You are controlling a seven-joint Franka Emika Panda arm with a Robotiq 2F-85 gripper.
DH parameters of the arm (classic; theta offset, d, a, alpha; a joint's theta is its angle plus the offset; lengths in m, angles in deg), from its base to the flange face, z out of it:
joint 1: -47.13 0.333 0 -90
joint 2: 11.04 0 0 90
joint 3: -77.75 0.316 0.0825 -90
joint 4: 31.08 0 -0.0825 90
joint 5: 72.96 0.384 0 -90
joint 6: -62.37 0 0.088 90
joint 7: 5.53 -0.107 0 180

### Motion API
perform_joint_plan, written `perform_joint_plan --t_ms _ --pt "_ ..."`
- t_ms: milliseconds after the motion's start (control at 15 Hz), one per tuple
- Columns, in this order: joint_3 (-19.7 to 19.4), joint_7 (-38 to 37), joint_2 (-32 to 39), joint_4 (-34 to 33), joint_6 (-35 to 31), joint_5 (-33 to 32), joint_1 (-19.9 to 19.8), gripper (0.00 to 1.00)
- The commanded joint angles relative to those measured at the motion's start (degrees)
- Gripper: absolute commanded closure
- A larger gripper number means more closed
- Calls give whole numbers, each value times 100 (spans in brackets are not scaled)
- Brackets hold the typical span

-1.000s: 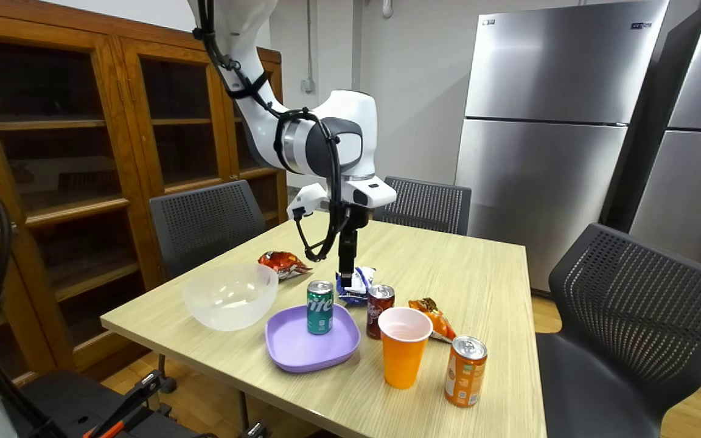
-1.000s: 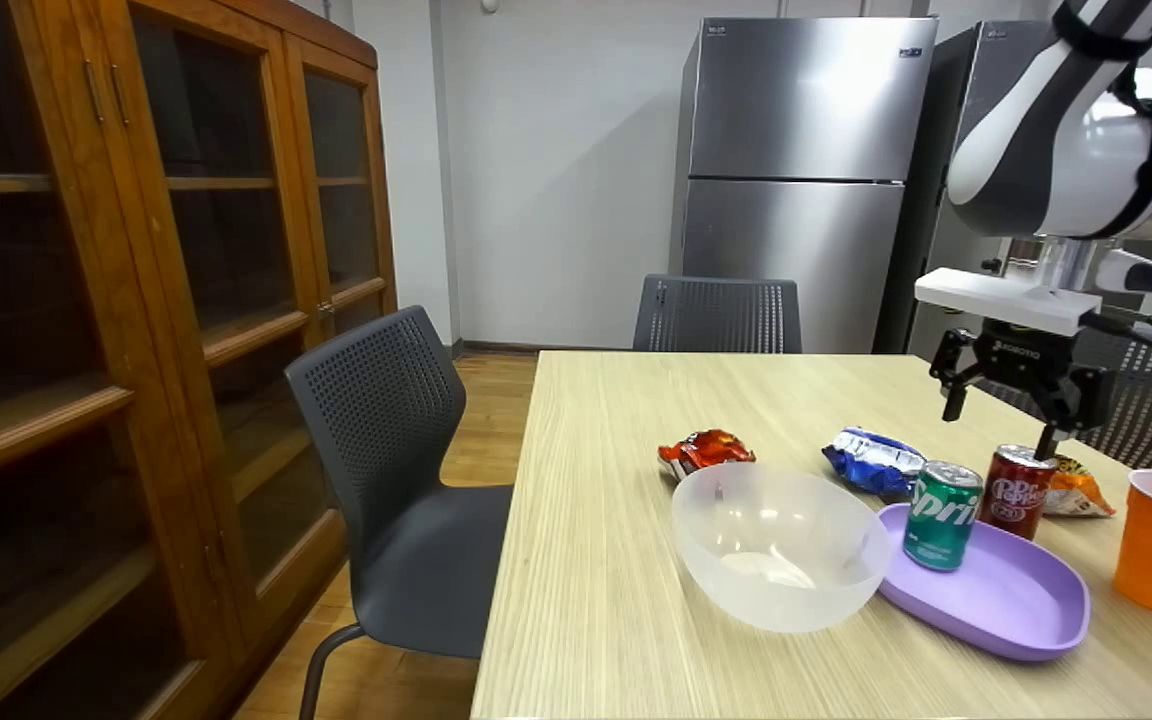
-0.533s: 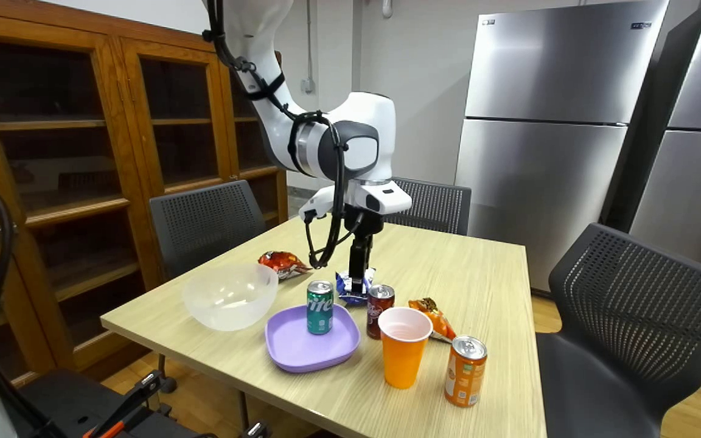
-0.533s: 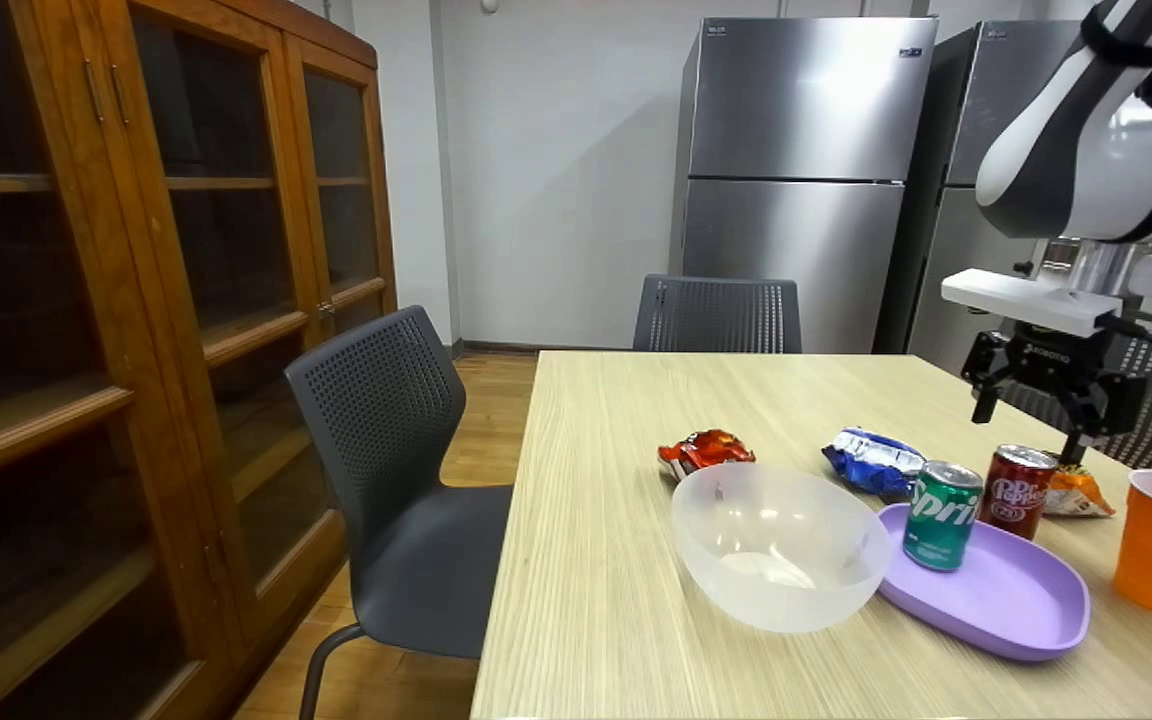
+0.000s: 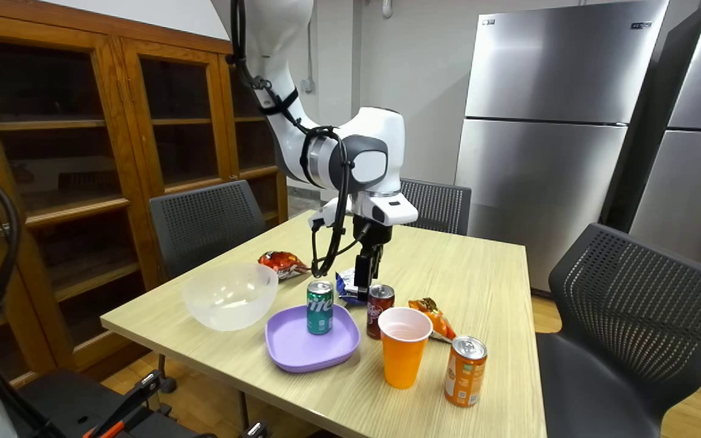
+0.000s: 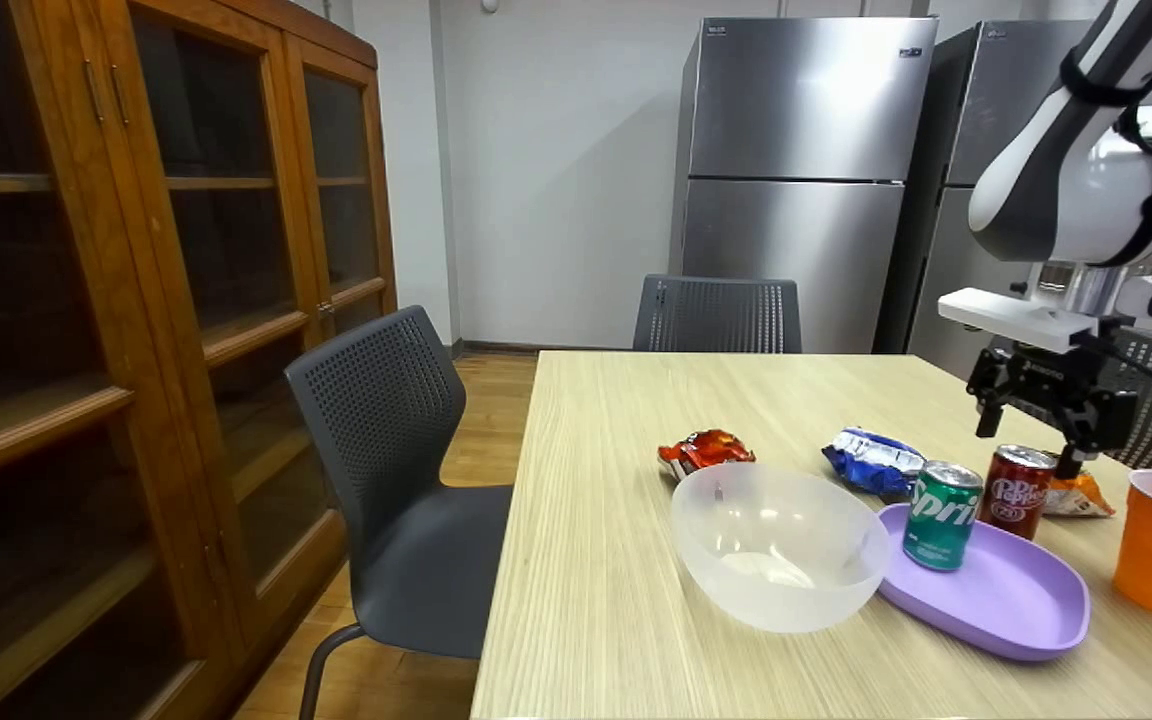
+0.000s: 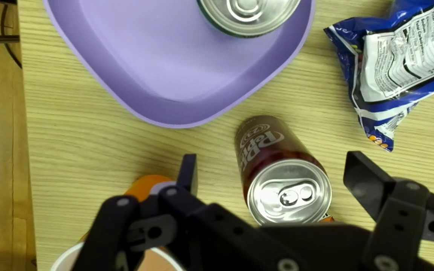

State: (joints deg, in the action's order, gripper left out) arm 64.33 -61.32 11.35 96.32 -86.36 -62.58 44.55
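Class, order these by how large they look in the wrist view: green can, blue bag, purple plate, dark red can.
Largest to smallest:
Purple plate (cut off by the frame)
Blue bag (cut off too)
Dark red can
Green can (partly cut off)

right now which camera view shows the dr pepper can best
The wrist view: there the Dr Pepper can looks largest, lid and label both clear. Both exterior views show it smaller: in an exterior view the orange cup covers part of it; in an exterior view its label is readable beyond the purple plate.

both ext. views: Sprite (image 5: 320, 313) on plate (image 5: 296, 353) | bowl (image 5: 226, 313) L of plate | DrPep (image 6: 1014, 497) R of Sprite
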Motion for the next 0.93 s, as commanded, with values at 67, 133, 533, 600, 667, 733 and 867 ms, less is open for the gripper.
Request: perform_joint_plan --t_ms 67,133,533,600,667,733,867 --pt "51 -157 361 -382 68 234 -131 0" --pt "52 -156 413 -425 66 275 -145 0" --pt "47 -170 643 -649 95 410 -172 0" --pt "50 -159 659 -663 81 409 -162 25" --pt "54 -161 664 -672 71 420 -160 28" --pt "54 -161 677 -689 70 422 -158 34" --pt "52 -168 682 -705 59 417 -144 51"
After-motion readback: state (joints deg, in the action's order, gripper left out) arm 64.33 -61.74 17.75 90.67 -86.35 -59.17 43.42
